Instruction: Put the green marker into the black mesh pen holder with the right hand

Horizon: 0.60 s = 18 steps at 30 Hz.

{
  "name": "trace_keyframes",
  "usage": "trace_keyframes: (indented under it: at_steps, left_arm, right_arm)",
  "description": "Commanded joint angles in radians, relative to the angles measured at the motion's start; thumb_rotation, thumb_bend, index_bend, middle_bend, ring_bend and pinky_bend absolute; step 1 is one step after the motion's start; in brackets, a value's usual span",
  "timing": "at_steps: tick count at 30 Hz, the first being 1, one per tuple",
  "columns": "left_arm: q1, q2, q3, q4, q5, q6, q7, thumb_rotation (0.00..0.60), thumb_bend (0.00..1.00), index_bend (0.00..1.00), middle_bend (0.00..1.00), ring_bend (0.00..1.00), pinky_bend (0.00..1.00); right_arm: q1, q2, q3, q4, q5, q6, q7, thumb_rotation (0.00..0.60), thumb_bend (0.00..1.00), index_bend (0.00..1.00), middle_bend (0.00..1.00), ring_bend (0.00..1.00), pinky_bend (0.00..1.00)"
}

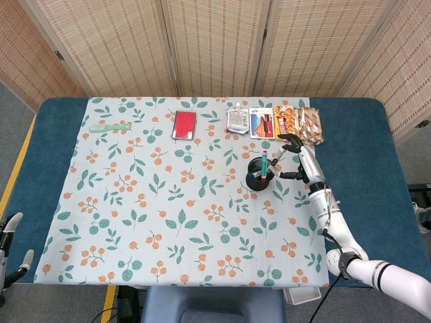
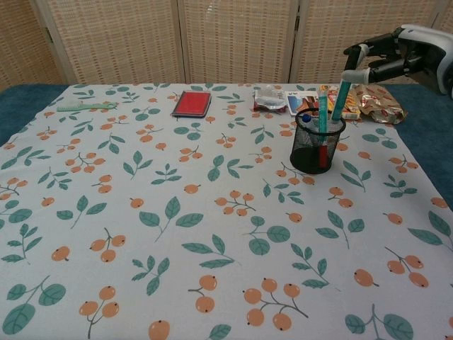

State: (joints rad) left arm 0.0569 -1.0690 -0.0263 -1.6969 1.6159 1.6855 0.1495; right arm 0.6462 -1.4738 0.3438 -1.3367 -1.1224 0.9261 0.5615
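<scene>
The black mesh pen holder [image 2: 316, 151] [image 1: 257, 182] stands right of the cloth's middle. The green marker [image 2: 341, 96] [image 1: 274, 164] has its lower end inside the holder and leans right over the rim. Its top touches the fingertips [image 2: 352, 73] of my right hand [image 2: 407, 55] [image 1: 303, 165], which hovers up and to the right of the holder and still pinches the marker's top. Another teal pen [image 2: 323, 113] with a red cap and a blue-capped pen stand in the holder. My left hand [image 1: 9, 247] hangs low at the table's near left corner, holding nothing.
Snack packets [image 2: 376, 102] and sachets [image 2: 270, 98] lie in a row just behind the holder. A red notebook [image 2: 192, 103] sits at the back centre and a green comb [image 2: 86, 107] at the back left. The leaf-print cloth [image 2: 177, 234] covers the table.
</scene>
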Motion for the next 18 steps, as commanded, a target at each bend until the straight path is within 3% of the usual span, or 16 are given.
trace_keyframes:
  at_steps: [1, 5, 7, 8, 9, 11, 12, 18]
  left_arm:
    - [-0.001, 0.001, -0.001, 0.000, -0.002, -0.001, -0.003, 0.600, 0.40, 0.00, 0.16, 0.06, 0.26]
    - [-0.002, 0.005, -0.006, 0.004, -0.011, -0.002, -0.015, 0.600, 0.40, 0.00, 0.16, 0.06, 0.26]
    - [-0.003, 0.006, -0.007, 0.006, -0.013, -0.003, -0.018, 0.600, 0.40, 0.00, 0.16, 0.06, 0.26]
    - [-0.003, 0.006, -0.007, 0.007, -0.013, -0.003, -0.020, 0.600, 0.40, 0.00, 0.16, 0.06, 0.26]
    - [-0.004, 0.005, -0.007, 0.008, -0.013, -0.004, -0.020, 0.600, 0.40, 0.00, 0.16, 0.06, 0.26]
    - [-0.006, 0.004, -0.007, 0.009, -0.013, -0.008, -0.017, 0.600, 0.40, 0.00, 0.16, 0.06, 0.26]
    - [-0.007, 0.003, -0.006, 0.009, -0.013, -0.009, -0.015, 0.600, 0.40, 0.00, 0.16, 0.06, 0.26]
    - [-0.011, -0.001, -0.007, 0.010, -0.016, -0.016, -0.008, 0.600, 0.40, 0.00, 0.16, 0.06, 0.26]
  right_arm:
    - [0.024, -0.054, -0.005, 0.078, -0.018, -0.038, 0.035, 0.600, 0.27, 0.69, 0.14, 0.00, 0.00]
    - [0.033, -0.074, -0.013, 0.113, -0.037, -0.049, 0.033, 0.600, 0.27, 0.69, 0.12, 0.00, 0.00]
    - [0.033, -0.063, -0.019, 0.109, -0.050, -0.060, 0.038, 0.600, 0.26, 0.61, 0.07, 0.00, 0.00]
    - [0.032, -0.056, -0.021, 0.106, -0.057, -0.063, 0.040, 0.600, 0.26, 0.49, 0.04, 0.00, 0.00]
    - [0.032, -0.046, -0.026, 0.102, -0.064, -0.065, 0.030, 0.600, 0.25, 0.29, 0.01, 0.00, 0.00]
    - [0.028, -0.026, -0.029, 0.084, -0.076, -0.060, 0.016, 0.600, 0.23, 0.05, 0.00, 0.00, 0.00]
    - [0.026, -0.014, -0.030, 0.072, -0.080, -0.058, 0.010, 0.600, 0.22, 0.00, 0.00, 0.00, 0.00]
    - [-0.015, 0.096, -0.037, -0.055, -0.118, 0.011, -0.068, 0.600, 0.18, 0.00, 0.00, 0.00, 0.00]
